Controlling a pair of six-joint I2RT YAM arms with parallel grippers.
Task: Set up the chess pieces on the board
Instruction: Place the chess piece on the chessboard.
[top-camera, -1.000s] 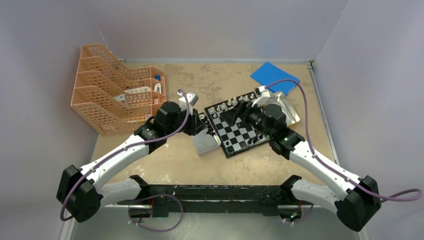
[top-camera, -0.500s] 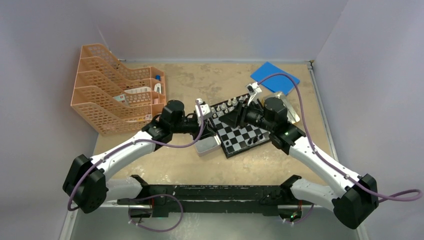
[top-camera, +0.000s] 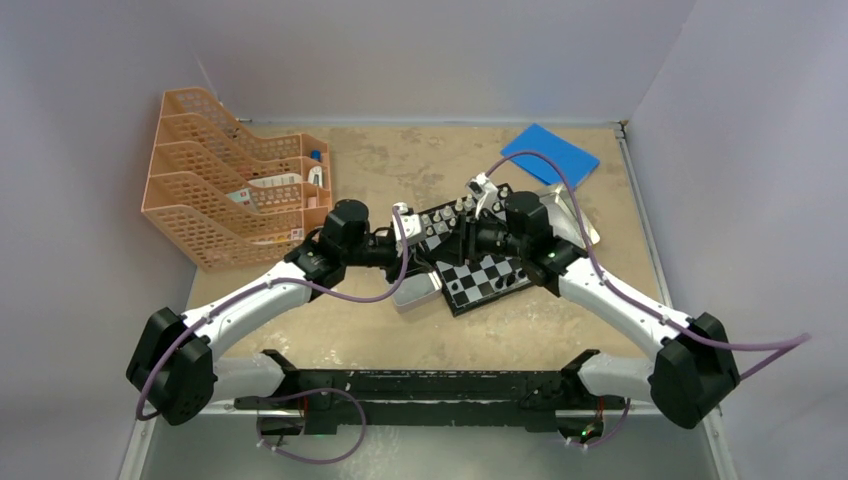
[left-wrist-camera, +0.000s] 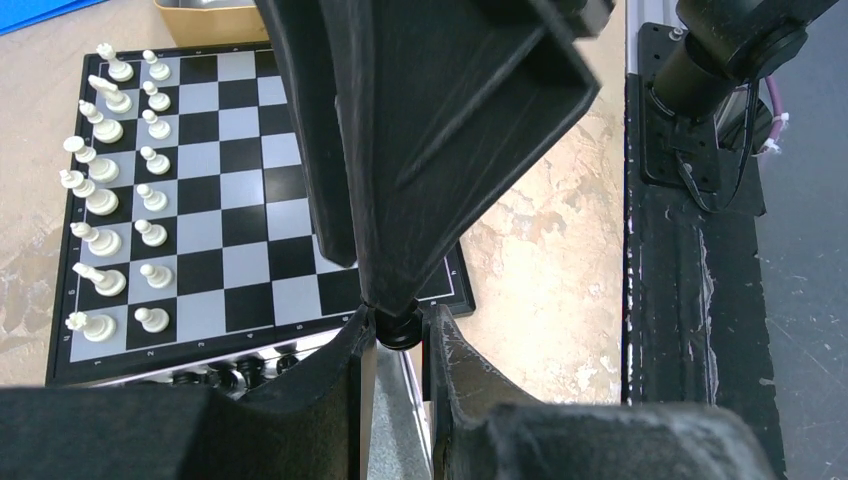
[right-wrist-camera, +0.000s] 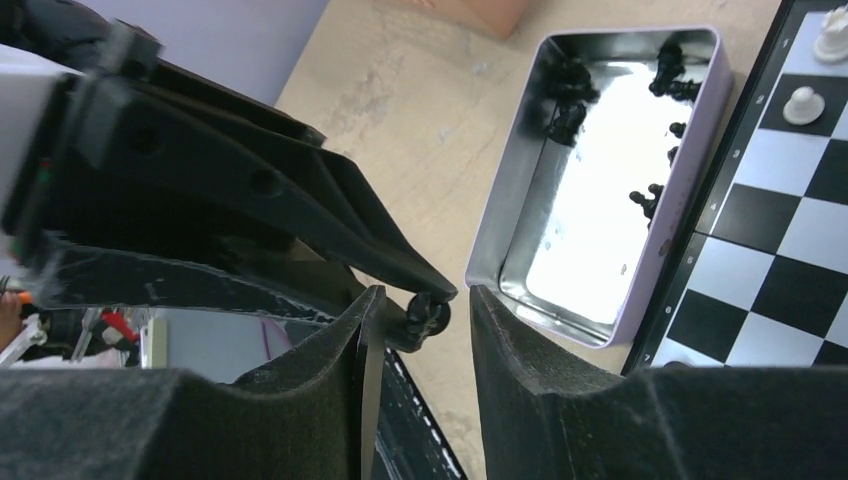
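Observation:
A small black chess piece (left-wrist-camera: 400, 330) (right-wrist-camera: 428, 315) hangs in the air, with my left gripper (left-wrist-camera: 397, 325) (top-camera: 425, 235) shut on it just off the board's (top-camera: 490, 275) (left-wrist-camera: 220, 200) left edge. My right gripper (right-wrist-camera: 420, 300) (top-camera: 455, 240) faces it. Its fingers stand either side of the same piece, a narrow gap showing on each side. White chess pieces (left-wrist-camera: 100, 200) (top-camera: 455, 208) fill two rows along the board's far side. More black pieces (right-wrist-camera: 565, 100) lie in an open silver tin (right-wrist-camera: 510, 170) (top-camera: 415, 290) beside the board.
A second tin (top-camera: 578, 218) sits at the board's right, under the right arm. A blue pad (top-camera: 550, 152) lies at the back right. An orange tiered file rack (top-camera: 225, 190) stands at the back left. The black arm-base rail (left-wrist-camera: 690, 260) runs along the near edge.
The right arm moved a short way to meet the left gripper, and its jaws narrowed around the black piece. The left gripper turned and shifted a little, then held still.

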